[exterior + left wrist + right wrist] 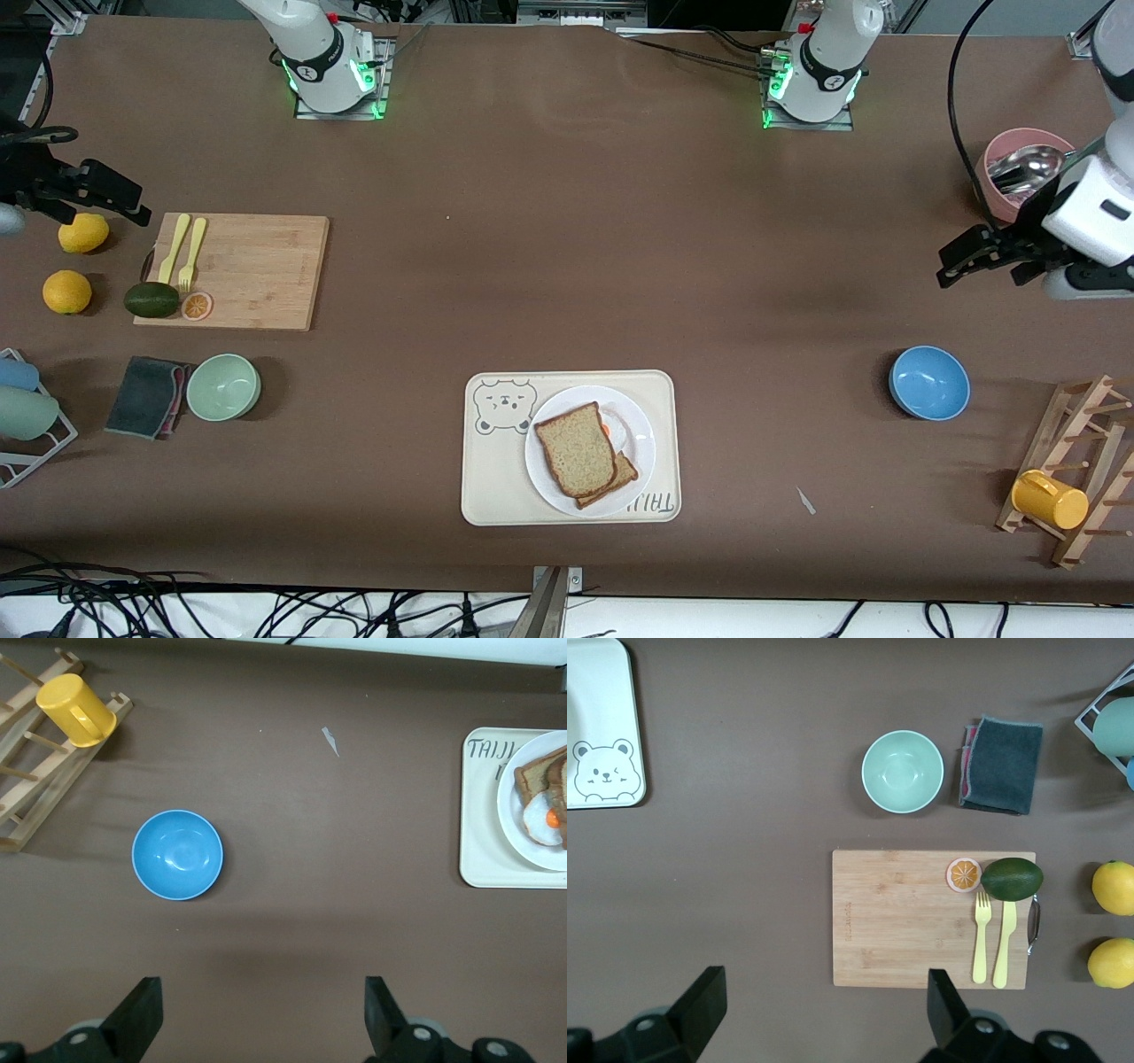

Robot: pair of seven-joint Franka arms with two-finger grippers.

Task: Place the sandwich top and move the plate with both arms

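1. Front view: we find the sandwich top (576, 448) lying on the plate (642, 447), stacked over a smaller bread slice (624, 477), with a fried egg (609, 431) peeking out at its edge. The plate sits on a cream tray (496, 478) with a bear drawing, near the table edge closest to the front camera. The left gripper (950, 266) hangs over bare table at the left arm's end, beside a pink cup (992, 190) holding spoons; a blue bowl (928, 382) lies nearer the camera. The right gripper (133, 206) hangs at the right arm's end, over the table beside a lemon (83, 232) and a wooden cutting board (257, 270). The left arm is moving and the right arm waits, both well apart from the plate.

2. Left wrist view: we see the left gripper's fingers (140, 1014) spread wide, nothing between them. The blue bowl (177, 854), a yellow mug (75, 709) on a wooden rack (35, 788), and part of the plate (514, 819) show.

3. Right wrist view: the right gripper's fingers (702, 1001) are spread, holding nothing. We note the board (895, 921), a green bowl (902, 772), a grey cloth (1001, 765) and the tray's bear corner (602, 771).
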